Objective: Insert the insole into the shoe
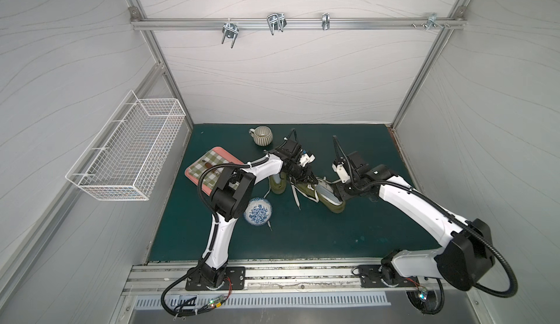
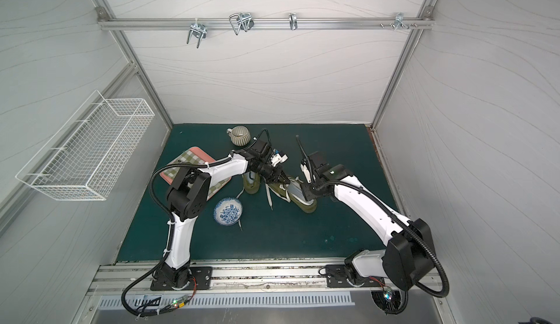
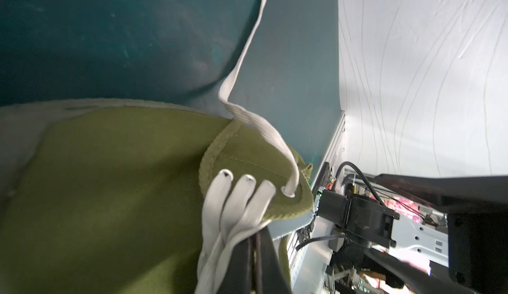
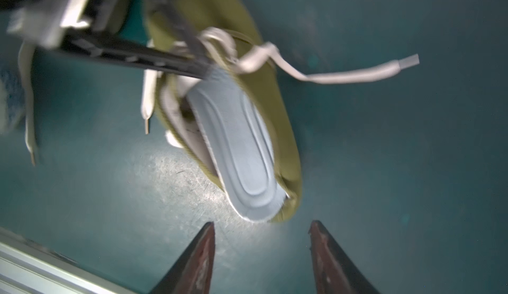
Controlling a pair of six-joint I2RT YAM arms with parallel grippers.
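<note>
An olive shoe [image 1: 331,206] [image 2: 306,208] lies on the green mat. A grey insole [image 4: 239,147] [image 1: 325,193] sits in its opening, with the heel end resting over the heel rim. My left gripper [image 3: 254,254] [image 1: 312,181] is shut on the shoe at its laced front, and white laces [image 3: 233,213] drape over the fingers. My right gripper [image 4: 261,224] [image 1: 341,193] stands open just behind the heel, a little clear of the insole, with nothing between its fingers [image 4: 203,248]. A second olive shoe [image 1: 277,186] lies partly under the left arm.
A striped mug [image 1: 263,135] stands at the back. A blue-patterned bowl [image 1: 257,212] sits in front of the second shoe. A checked tray [image 1: 209,168] lies to the left under the left arm. A wire basket [image 1: 127,149] hangs on the left wall. Loose laces [image 1: 295,196] trail across the mat.
</note>
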